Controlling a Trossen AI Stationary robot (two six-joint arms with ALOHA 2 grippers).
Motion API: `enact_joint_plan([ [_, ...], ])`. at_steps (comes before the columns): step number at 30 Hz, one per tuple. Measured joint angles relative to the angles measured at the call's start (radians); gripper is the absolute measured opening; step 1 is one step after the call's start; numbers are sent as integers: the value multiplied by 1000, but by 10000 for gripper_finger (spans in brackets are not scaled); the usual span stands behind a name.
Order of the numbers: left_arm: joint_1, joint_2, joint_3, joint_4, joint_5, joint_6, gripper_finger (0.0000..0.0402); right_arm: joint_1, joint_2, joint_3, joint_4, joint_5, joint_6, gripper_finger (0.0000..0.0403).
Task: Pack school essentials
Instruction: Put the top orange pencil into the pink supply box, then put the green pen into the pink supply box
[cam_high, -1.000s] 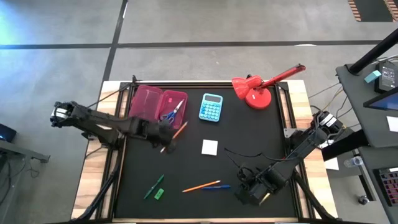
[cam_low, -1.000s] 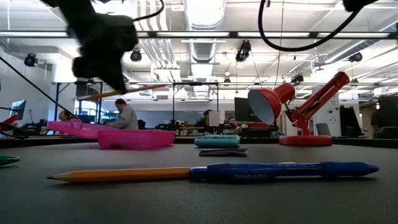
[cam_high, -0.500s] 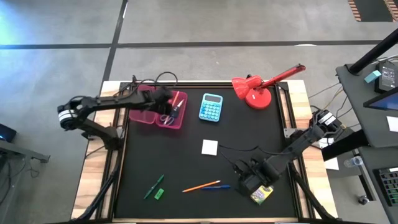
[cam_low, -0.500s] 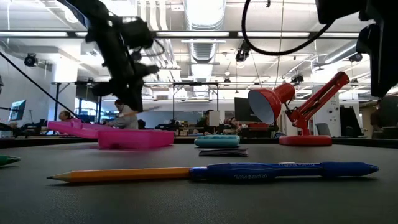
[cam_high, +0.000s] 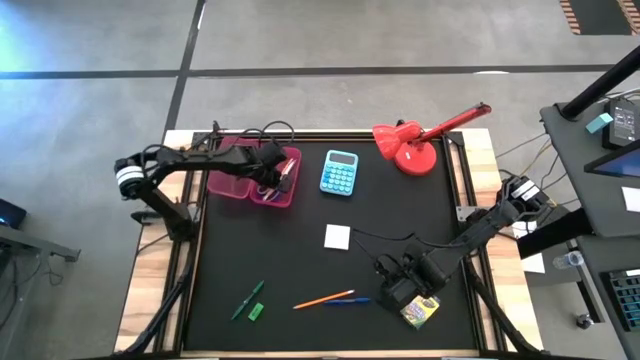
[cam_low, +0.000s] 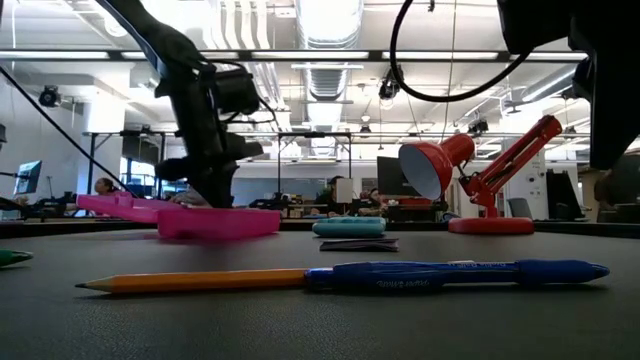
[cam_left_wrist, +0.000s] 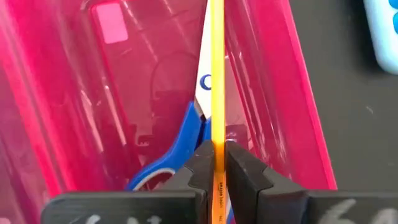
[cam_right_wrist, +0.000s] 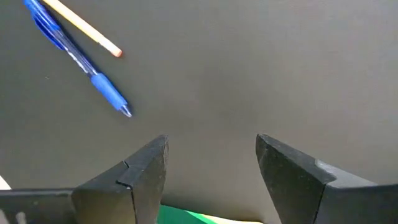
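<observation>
My left gripper (cam_high: 272, 172) hangs over the open pink pencil case (cam_high: 250, 170) at the far left, shut on an orange pencil (cam_left_wrist: 215, 74). Blue-handled scissors (cam_left_wrist: 179, 144) lie inside the case under it. In the low view the left gripper (cam_low: 213, 190) stands just above the case (cam_low: 215, 222). My right gripper (cam_high: 400, 290) stands open at the near right with bare table between its fingers. The yellow-green crayon box (cam_high: 420, 312) lies right beside it. A second orange pencil (cam_high: 322, 298), the blue pen (cam_high: 352, 299), the green marker (cam_high: 246, 297), the green eraser (cam_high: 255, 311) and the white pad (cam_high: 337, 237) lie on the mat. My left gripper pinches the orange pencil's shaft (cam_left_wrist: 217, 163) between its two fingers. The fingers come from above, slanting steeply down. The pencil runs on ahead of the fingers over the scissors and along the case. Whether its far end rests in the case I cannot tell.
A light-blue calculator (cam_high: 340, 172) lies right of the case, and a red desk lamp (cam_high: 412, 148) stands at the far right. A black cable (cam_high: 385, 243) trails across the mat toward my right arm. The mat's middle holds the white pad.
My left gripper has carried the orange pencil from left of the mat's middle toward the far edge, over the pink case, and has sunk close to it while rolling. My right gripper has shifted slightly, uncovering the crayon box.
</observation>
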Motion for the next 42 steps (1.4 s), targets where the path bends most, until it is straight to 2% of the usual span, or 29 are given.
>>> enact_joint_plan([
  [8, 5, 4, 0, 36, -7, 55, 20, -2, 0, 0, 54, 1, 32, 231],
  [17, 15, 1, 0, 41, -12, 58, 103, -14, 0, 0, 81, 2, 66, 231],
  [21, 15, -9, 0, 40, 81, 61, 128, -19, 0, 0, 82, 5, 122, 231],
  [24, 1, -40, 0, 42, 158, 78, 132, -19, 0, 0, 105, 28, 162, 231],
  [29, -99, -126, 0, 44, 183, 103, 132, -19, 0, 0, 162, 76, 190, 231],
  [37, -390, -212, 0, 58, 168, 99, 132, -20, 0, 0, 201, 209, 269, 231],
  [42, -564, -222, -1, 61, 132, -36, 132, -20, 0, 0, 204, 230, 294, 231],
])
